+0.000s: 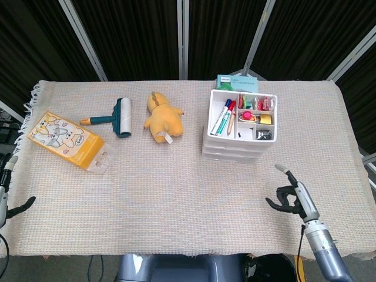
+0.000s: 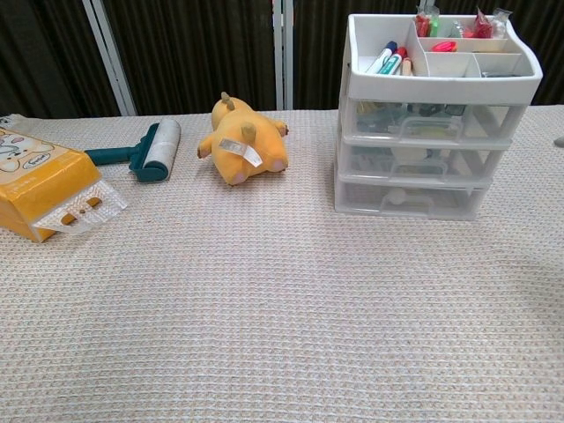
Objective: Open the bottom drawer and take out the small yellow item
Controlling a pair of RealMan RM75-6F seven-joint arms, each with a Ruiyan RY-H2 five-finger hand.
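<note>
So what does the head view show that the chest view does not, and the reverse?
Only the head view shows the whole right hand and the left hand, and the tray compartments from above. Only the chest view shows the three drawer fronts, with the bottom drawer closed. Both show the drawer unit, plush toy, lint roller and yellow package.
</note>
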